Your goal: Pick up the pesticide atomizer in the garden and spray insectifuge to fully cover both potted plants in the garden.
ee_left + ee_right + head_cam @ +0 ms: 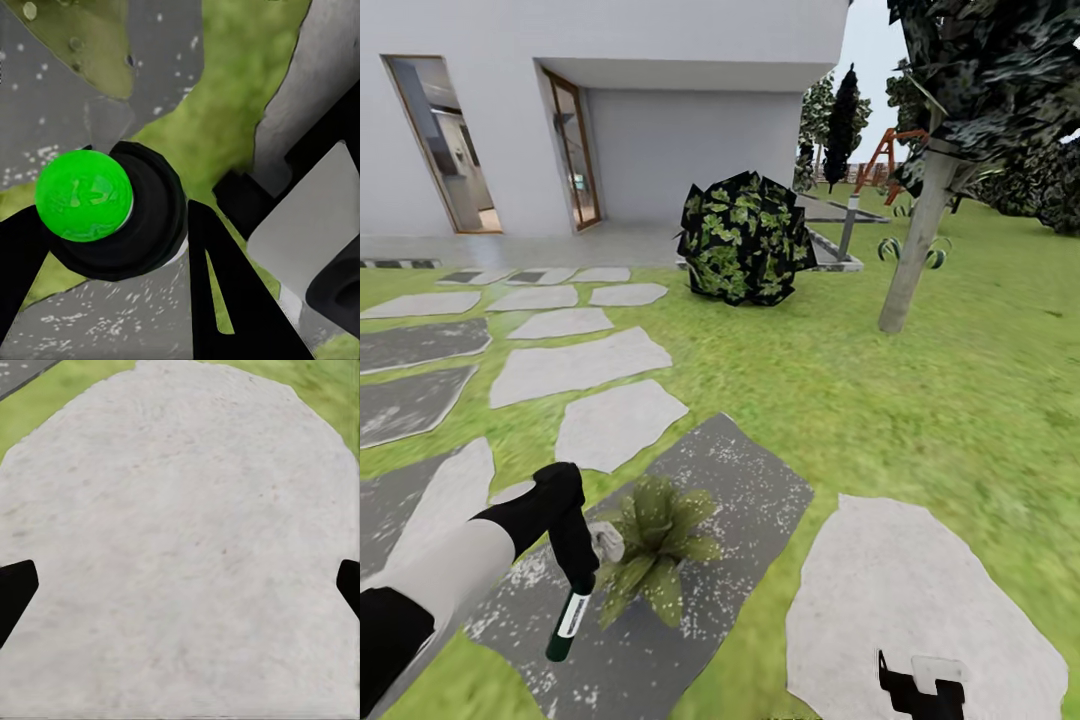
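My left gripper (579, 583) is shut on the pesticide atomizer (568, 622), a small dark green bottle with a white label, held pointing down. It hangs just left of a potted plant (657, 548), a low rosette of pointed green leaves. In the left wrist view the atomizer (112, 217) shows end-on as a black round body with a bright green cap, between the black fingers (225, 300). My right gripper (920, 690) is open and empty over a pale stone (180, 532).
The plant stands on a dark speckled stepping stone (740, 490); more grey stones (575, 365) lead left to the house. A dark leafy bush (745, 238), a tree trunk (913, 245) and a grey bollard (848, 225) stand farther off on the lawn.
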Robot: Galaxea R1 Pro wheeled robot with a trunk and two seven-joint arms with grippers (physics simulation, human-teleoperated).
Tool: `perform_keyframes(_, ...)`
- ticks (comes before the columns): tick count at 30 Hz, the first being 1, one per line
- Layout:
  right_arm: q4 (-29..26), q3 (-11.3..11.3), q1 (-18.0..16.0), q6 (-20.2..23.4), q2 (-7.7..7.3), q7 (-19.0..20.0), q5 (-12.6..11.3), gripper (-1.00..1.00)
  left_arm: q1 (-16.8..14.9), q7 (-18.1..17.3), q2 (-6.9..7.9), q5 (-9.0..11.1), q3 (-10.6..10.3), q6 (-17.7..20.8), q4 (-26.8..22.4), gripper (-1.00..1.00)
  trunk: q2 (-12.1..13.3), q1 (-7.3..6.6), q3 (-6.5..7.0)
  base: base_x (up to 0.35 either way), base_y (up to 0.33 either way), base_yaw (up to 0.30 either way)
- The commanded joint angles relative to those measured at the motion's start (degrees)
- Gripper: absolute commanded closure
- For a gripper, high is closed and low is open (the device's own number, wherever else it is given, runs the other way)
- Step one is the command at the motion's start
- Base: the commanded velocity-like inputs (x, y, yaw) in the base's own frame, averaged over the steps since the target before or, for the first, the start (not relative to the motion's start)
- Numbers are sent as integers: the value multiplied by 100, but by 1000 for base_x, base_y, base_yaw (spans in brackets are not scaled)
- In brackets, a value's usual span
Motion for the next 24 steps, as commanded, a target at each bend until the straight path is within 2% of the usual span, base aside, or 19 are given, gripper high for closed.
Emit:
perform_keyframes(1, 8, -25, -7, -15, 2, -33, 63, -100, 13, 33, 12, -34, -1, 64, -12, 100, -2, -1, -5, 1, 1, -211)
perform_keyframes(4, 10, -25, -7, -15, 3, -33, 62, -100, 31, 356, 14, -23, 12, 70, 27, 100, -2, -1, -5, 0, 0, -71)
perform_keyframes(7, 9, -25, -7, -15, 2, -33, 64, -100, 36, 476, 14, 25, 16, 73, 67, 100, -2, -1, -5, 0, 0, -9)
perform_keyframes(13, 8, -25, -7, -15, 6, -33, 65, -100, 158, 446, 7, 56, 12, 70, 81, 100, -2, -1, -5, 68, 52, -1)
perform_keyframes(15, 10, -25, -7, -15, 7, -33, 66, -100, 242, 443, -41, 56, 8, 66, 81, 100, -2, -1, -5, 192, 206, 0)
perform_keyframes(24, 10, -25, -7, -15, 10, -33, 64, -100, 283, 449, -100, 23, 15, 56, 83, 100, -2, -1, -5, 42, 44, 0)
